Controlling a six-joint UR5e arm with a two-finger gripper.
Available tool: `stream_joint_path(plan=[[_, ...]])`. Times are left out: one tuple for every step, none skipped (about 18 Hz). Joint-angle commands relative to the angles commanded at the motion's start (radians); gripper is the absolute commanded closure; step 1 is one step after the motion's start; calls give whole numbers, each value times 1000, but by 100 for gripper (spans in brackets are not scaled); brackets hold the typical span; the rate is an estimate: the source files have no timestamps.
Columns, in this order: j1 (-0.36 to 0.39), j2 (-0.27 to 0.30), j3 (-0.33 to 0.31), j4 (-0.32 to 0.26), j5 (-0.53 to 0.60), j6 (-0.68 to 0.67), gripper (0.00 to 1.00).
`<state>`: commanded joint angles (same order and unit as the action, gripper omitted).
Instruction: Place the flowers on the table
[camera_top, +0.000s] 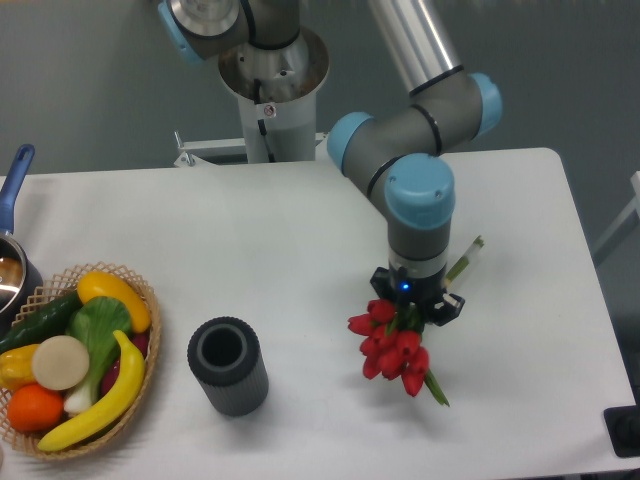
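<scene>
The step in hand appears to be the set-down of the flowers (395, 350) onto the worktop (280, 270). The gripper (410, 305) is closed on the bunch near mid-stem; red blooms hang toward the camera, and the green stem ends project behind the wrist. The flowers sit right of centre, well apart from the dark cylindrical vase (228, 365) and the basket of produce (75, 360). Contact with the worktop cannot be confirmed. The next move likely calls for lowering until the bunch rests, then releasing. The arm reaches from its rear base, wrist pointing straight down.
</scene>
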<state>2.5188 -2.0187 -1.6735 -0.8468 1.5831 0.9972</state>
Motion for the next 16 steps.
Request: stream_joint_path(plan=[[0,2,-6,2,1,-5,0],[0,2,-8,2,1,-6,0],[0,6,-11,3,1,-12,0],[0,8,-14,6,0,-25,0],[2,9,-17,17,0,-28,0],[3,12,-20,29,1,-28,0],[5,21,-18,34,1,-31,0],[8,26,-18,34,0,-29,0],[17,31,-20,34,0,-25,0],[23,35,-20,37,1,-20,0],[28,46,-18,38,1,-14,0],[47,57,-15,40,0,-11,0],[70,64,-15,41,-6,-2,0],[80,67,-18,41,-6,12,0],[81,67,-18,41,-6,27,0],[81,67,-20,41,-5,35,0]])
